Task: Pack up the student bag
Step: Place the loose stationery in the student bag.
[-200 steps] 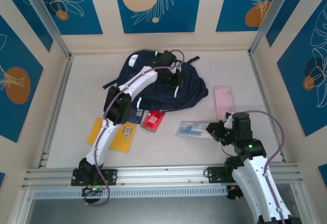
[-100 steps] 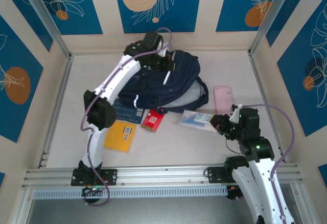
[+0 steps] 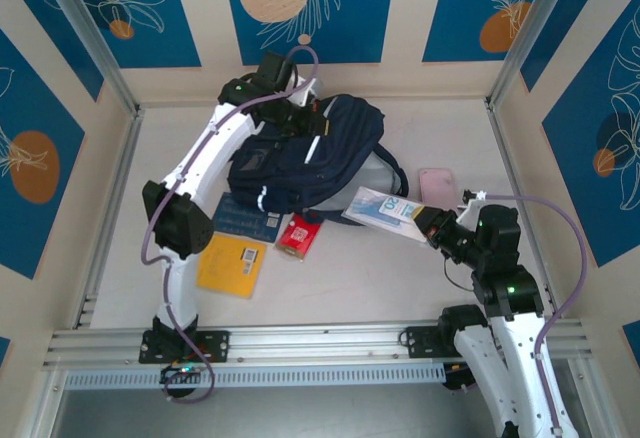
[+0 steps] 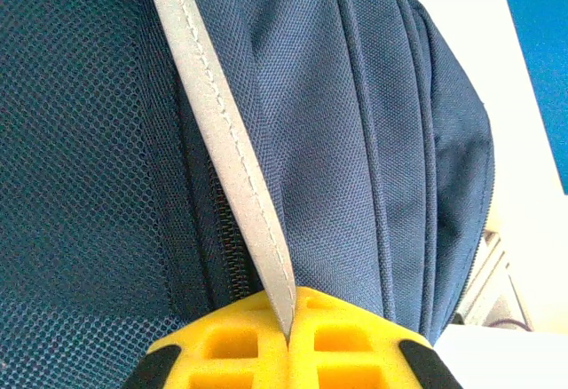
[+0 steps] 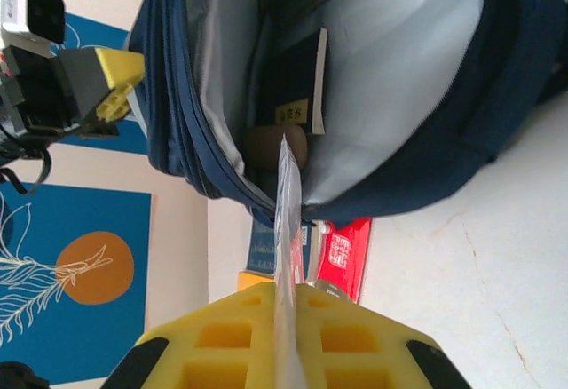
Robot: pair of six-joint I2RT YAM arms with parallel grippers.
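While left gripper (image 4: 288, 318) pinches the reflective strip (image 4: 229, 140) on the student bag (image 3: 300, 168), right gripper (image 5: 286, 313) clamps a clear packet (image 3: 378, 206) at its mouth; yellow booklet (image 3: 232, 264), red pack (image 3: 300, 236) beside it not yet packed.

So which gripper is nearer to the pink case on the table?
Right. The right gripper is close beside the pink case; the left gripper is across the student bag, gripping its stripe.

White arms (image 3: 205, 153), purple cables (image 3: 305, 50), yellow fingers (image 4: 222, 345)
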